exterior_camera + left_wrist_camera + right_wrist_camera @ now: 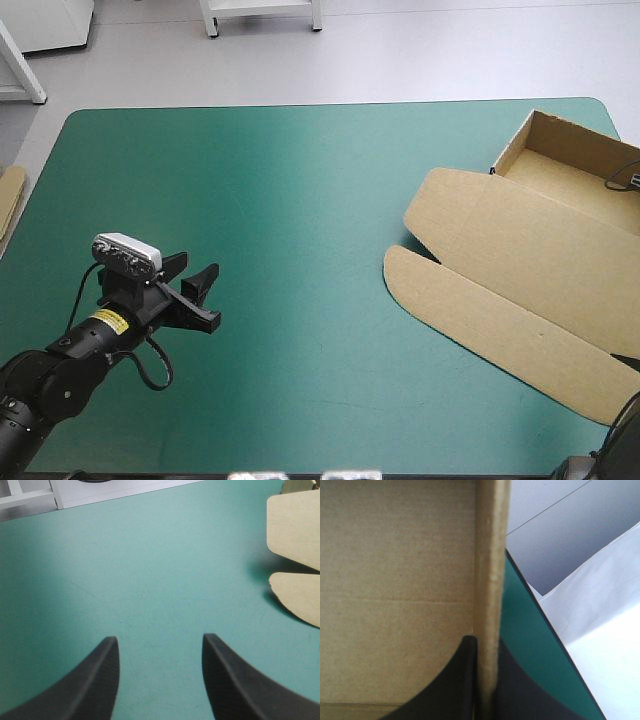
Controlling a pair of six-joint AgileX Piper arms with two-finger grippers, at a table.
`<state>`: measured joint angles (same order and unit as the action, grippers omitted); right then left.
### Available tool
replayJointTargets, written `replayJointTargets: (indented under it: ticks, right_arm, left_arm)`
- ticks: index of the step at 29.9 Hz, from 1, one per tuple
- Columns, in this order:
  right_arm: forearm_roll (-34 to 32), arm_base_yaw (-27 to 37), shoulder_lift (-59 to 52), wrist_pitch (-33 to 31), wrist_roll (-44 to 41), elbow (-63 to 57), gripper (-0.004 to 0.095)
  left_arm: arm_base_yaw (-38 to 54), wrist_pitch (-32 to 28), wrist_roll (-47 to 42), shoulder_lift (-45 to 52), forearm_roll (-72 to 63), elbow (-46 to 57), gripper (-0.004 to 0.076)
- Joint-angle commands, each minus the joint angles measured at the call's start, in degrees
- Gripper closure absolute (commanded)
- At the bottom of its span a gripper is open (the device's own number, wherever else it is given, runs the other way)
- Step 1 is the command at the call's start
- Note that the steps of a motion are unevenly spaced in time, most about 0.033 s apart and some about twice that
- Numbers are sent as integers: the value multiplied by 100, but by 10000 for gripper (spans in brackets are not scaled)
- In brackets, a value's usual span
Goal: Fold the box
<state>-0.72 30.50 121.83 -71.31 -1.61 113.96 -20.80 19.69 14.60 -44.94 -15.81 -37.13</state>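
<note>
The brown box (520,250) lies at the right of the frame on the teal-green counter (300,200), with walls raised at its upper-right end and 2 rounded flaps lying flat. The left end effector (198,265), at lower left, has its black fingers (95,680) spread and is well apart from the box. The right end effector (485,642) pinches 1 upright box wall. Spare board (10,195) edges the far left.

Table (280,200) w/ teal-green cover is carrying the brown box (520,270), tray walls up, lid lying flat. Well apart from the box, across the cover, a board edge (10,195) is showing.
</note>
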Motion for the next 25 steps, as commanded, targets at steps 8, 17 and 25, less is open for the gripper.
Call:
replayJointTargets:
  ticks: [8, 17, 25]
  right_arm:
    - [-127, 41, -164, 221, 47, 98, 924]
    - [-153, 41, -465, 292, 82, 337, 513]
    - [-451, 41, -681, 233, -185, 347, 281]
  left_arm:
    - [-12, -371, -32, 41, -105, -151, 356]
    - [-12, -240, -32, 41, -105, -151, 357]
    - [-12, -256, -32, 41, -105, -151, 357]
